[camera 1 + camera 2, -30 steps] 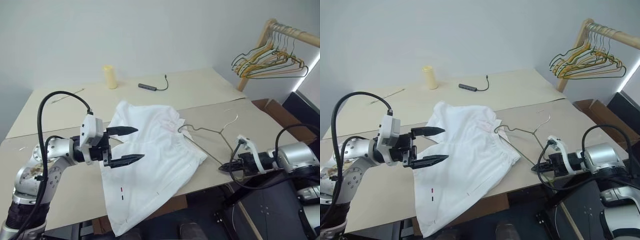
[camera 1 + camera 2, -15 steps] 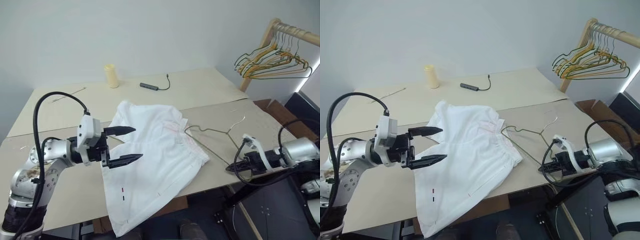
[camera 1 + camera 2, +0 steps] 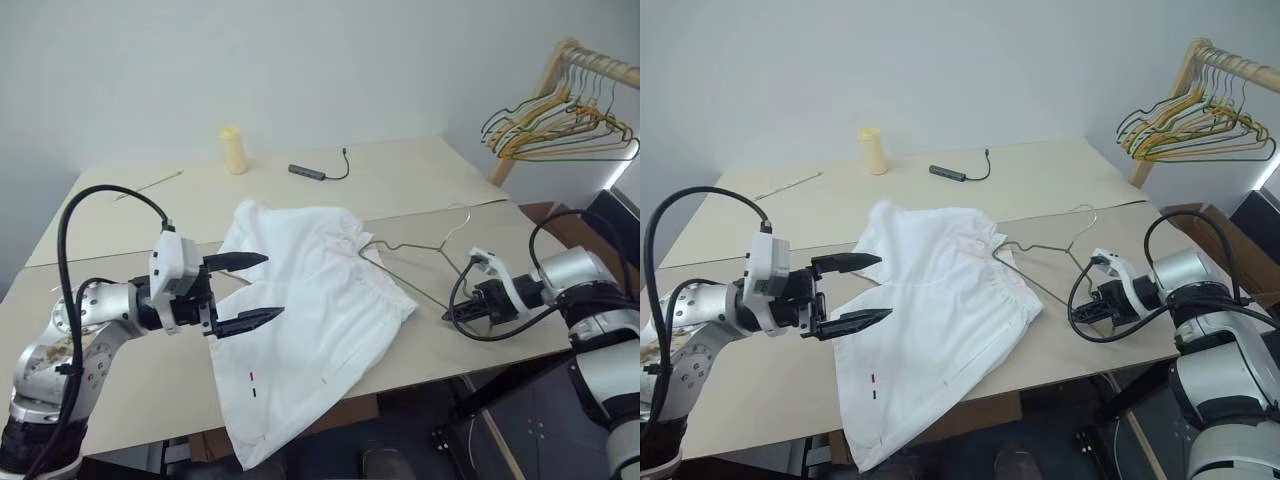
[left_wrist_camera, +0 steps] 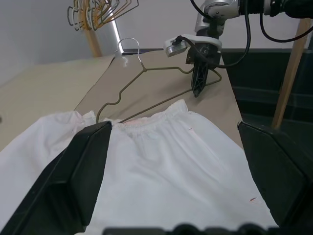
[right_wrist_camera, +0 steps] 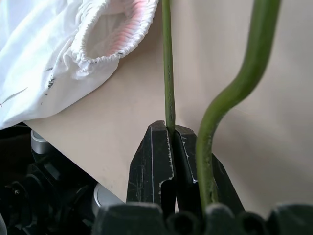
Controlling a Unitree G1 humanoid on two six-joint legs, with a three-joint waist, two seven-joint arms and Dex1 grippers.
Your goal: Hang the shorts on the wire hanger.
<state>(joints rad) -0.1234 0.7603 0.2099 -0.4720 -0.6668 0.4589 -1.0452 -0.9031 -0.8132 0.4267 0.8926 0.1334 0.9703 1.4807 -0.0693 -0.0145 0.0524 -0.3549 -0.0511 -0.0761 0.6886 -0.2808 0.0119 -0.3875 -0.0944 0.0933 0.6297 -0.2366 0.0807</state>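
The white shorts (image 3: 310, 310) lie crumpled across the middle of the table, one leg hanging over the front edge. To their right the thin green wire hanger (image 3: 420, 250) lies flat, one corner touching the gathered waistband (image 4: 156, 120). My right gripper (image 5: 168, 128) is shut on the hanger's wire near its other corner (image 3: 452, 313), close to the table's front edge. My left gripper (image 3: 272, 285) hovers open over the left part of the shorts, pointing toward the hanger, with nothing between its fingers (image 4: 88, 171).
A yellow cylinder (image 3: 233, 150), a dark cable with a plug block (image 3: 312, 172) and a thin stick (image 3: 150, 183) lie at the back of the table (image 3: 130, 380). A wooden rack with a bunch of coloured hangers (image 3: 560, 115) stands at the far right.
My right gripper has pushed a little farther onto the table, carrying the hanger with it. The left gripper has stayed put and open. The head view has shifted slightly.
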